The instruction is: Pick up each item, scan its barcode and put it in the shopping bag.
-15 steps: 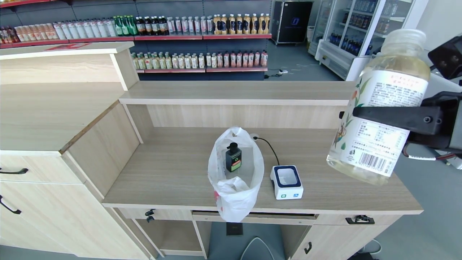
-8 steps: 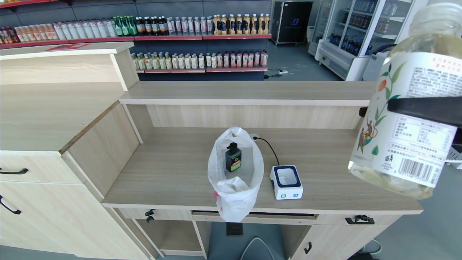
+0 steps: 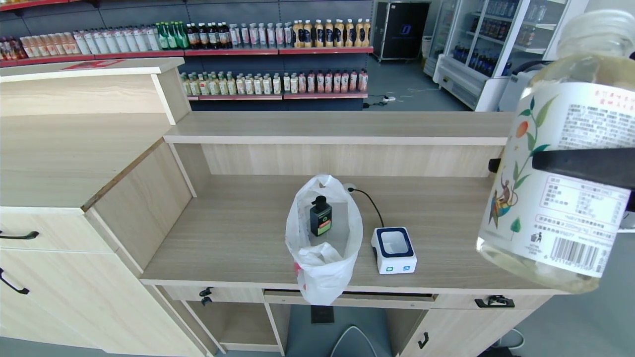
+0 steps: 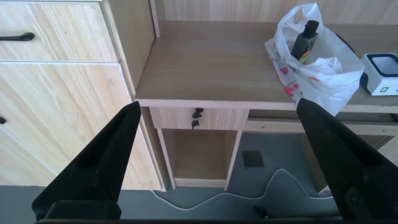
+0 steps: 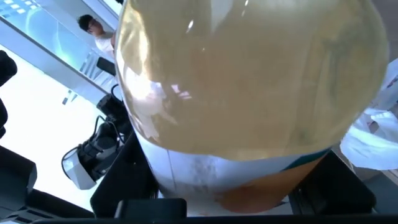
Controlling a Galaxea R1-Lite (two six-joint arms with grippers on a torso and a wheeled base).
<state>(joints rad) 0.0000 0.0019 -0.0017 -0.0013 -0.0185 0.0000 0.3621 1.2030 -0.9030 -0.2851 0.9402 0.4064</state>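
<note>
A clear bottle [image 3: 555, 178] of pale yellow drink, with a white label and a barcode low on it, hangs close to the head camera at the far right, above the counter's right end. My right gripper [image 3: 511, 166] is shut on it, one black finger [image 3: 580, 166] across the label. Its clear shoulder [image 5: 249, 81] faces the right wrist camera. On the counter stands a white shopping bag [image 3: 325, 243] with a dark green bottle [image 3: 321, 215] inside. Just right of the bag sits the white, blue-rimmed scanner [image 3: 394, 249]. My left gripper [image 4: 219, 106] is open, low and left of the counter's front edge.
The wooden counter [image 3: 238, 238] has a raised ledge [image 3: 322, 126] at the back and a taller cabinet [image 3: 74, 148] on the left. The scanner's cable [image 3: 369, 201] runs behind the bag. Drink shelves and fridges stand far behind.
The right gripper has carried the bottle to the right and closer to the head camera, then slightly down. The bag, scanner and camera have not moved.
</note>
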